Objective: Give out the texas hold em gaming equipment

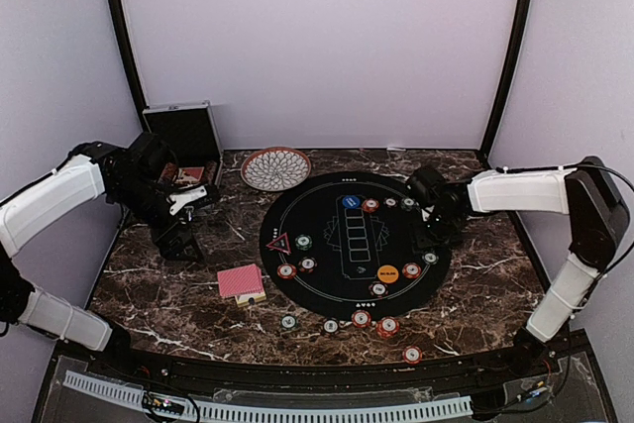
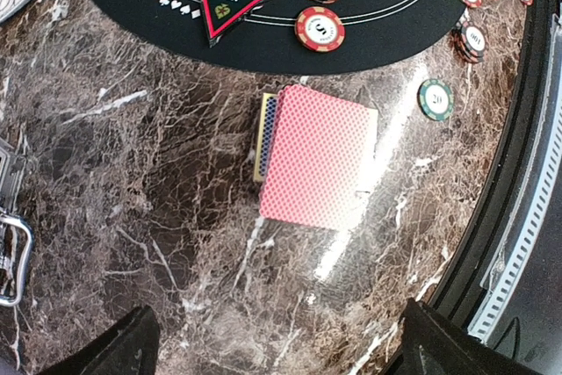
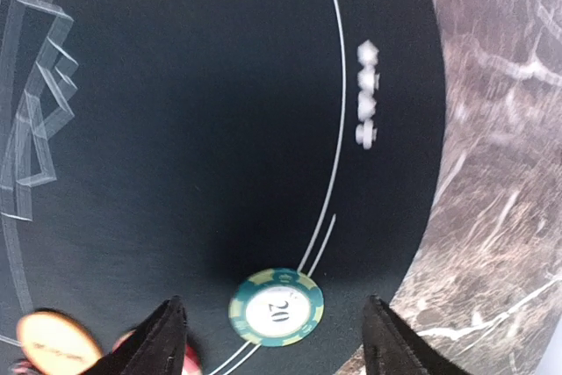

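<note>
- Right now you are on the chip step. Your right gripper (image 3: pixel 270 318) hangs low over the right side of the black mat (image 1: pixel 337 289).
- Its jaws are spread apart. A green chip (image 3: pixel 277 307) lies flat on the mat between them, by the white ring line, and neither finger touches it.
- I think that chip is set down. Lift straight up next, so you do not bump it.
- More chips (image 1: pixel 362 318) sit in a row near you, off the mat. One of those looks like a good next pick.
- Your left gripper (image 2: pixel 272 340) hangs over the marble table (image 2: pixel 132 217), left of the mat. Its jaws are wide and hold nothing.
- The red-backed cards (image 2: pixel 316 155) lie in front of its fingers, on what looks like their box (image 2: pixel 263 133). To take them, go down and pinch the pile by its long sides.
</note>
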Controlling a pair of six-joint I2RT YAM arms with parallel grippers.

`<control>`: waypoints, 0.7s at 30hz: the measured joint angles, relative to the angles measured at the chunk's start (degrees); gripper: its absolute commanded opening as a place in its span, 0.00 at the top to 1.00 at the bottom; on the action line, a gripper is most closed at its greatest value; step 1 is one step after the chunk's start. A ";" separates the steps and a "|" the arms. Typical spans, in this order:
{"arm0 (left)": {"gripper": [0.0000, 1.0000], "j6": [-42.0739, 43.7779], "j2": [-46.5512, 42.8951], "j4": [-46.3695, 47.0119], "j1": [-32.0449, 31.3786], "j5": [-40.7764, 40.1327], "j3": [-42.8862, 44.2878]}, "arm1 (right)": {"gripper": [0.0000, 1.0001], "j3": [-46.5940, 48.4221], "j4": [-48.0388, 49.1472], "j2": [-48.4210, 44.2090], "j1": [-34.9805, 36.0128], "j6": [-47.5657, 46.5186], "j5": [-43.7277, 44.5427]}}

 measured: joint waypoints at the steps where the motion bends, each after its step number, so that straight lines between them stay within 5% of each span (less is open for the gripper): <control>1: 0.01 -0.04 -0.04 0.00 -1.07 -0.35 0.00 | 0.22 1.31 -0.61 -0.72 0.00 -0.02 -0.09; 5: 0.01 -0.76 -0.07 0.37 -5.29 -1.31 -0.04 | 0.12 5.66 -1.22 -3.85 1.01 0.46 -0.28; 12: 0.01 -1.20 0.48 5.53 -13.88 -4.68 -5.18 | 0.08 9.05 -0.85 -6.29 5.29 1.44 -2.54; 21: 0.01 2.62 2.05 10.51 -15.98 -6.36 -8.72 | 0.02 8.90 0.59 -6.32 8.13 3.32 -6.58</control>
